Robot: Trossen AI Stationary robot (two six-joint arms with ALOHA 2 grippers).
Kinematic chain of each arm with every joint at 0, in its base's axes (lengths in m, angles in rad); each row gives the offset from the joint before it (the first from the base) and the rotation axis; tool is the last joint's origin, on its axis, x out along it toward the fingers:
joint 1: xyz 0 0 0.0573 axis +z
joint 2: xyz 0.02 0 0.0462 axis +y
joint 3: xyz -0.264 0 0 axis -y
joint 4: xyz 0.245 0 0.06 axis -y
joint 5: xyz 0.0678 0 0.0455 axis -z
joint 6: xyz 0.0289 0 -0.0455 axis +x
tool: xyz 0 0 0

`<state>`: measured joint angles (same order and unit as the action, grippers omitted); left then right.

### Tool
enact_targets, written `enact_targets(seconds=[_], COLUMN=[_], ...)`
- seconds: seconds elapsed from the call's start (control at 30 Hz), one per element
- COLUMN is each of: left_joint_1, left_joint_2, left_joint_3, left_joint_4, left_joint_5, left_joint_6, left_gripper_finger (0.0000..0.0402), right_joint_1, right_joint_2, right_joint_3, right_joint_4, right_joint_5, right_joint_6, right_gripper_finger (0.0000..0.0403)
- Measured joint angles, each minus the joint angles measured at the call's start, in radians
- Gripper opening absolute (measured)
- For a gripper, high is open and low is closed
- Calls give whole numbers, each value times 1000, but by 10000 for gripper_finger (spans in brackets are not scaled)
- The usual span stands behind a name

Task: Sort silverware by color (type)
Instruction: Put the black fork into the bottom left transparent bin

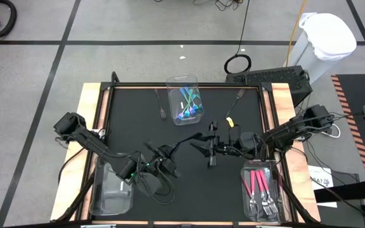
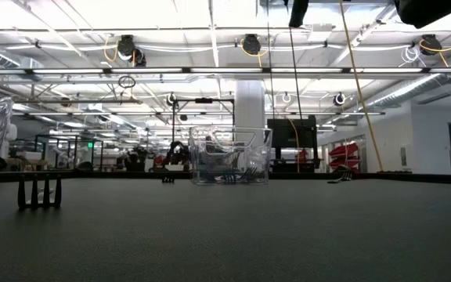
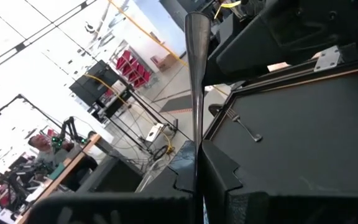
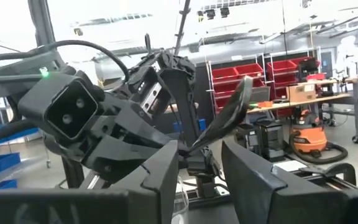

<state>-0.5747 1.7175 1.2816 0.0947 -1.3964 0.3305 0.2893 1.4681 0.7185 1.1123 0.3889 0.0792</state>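
With the left end effector (image 1: 165,167) clamped on a slim dark-grey utensil (image 3: 195,87) above the black surface (image 1: 138,120), it should probably hand the utensil to the right end effector (image 1: 211,149), which hovers mid-surface, its grip impossible to tell.

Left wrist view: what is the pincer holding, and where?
The left pincer pinches a thin dark utensil by one end; the rest sticks out.

We see a grey tiled floor (image 1: 138,60) with dark seams, a white bin (image 1: 327,39), and red shelf bins (image 4: 247,70).
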Motion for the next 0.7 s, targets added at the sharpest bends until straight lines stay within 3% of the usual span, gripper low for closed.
enact_targets(seconds=[0.53, 0.7], left_joint_1=[15, 19], left_joint_2=[30, 34], left_joint_3=[0, 0], left_joint_4=[-13, -17], left_joint_5=[-3, -7], left_joint_6=[-1, -1], left_gripper_finger=[6, 6], right_joint_1=[0, 0], right_joint_2=[0, 0], right_joint_3=[0, 0], right_joint_4=[27, 25], right_joint_5=[2, 4], right_joint_6=[34, 30], right_gripper_finger=[116, 74])
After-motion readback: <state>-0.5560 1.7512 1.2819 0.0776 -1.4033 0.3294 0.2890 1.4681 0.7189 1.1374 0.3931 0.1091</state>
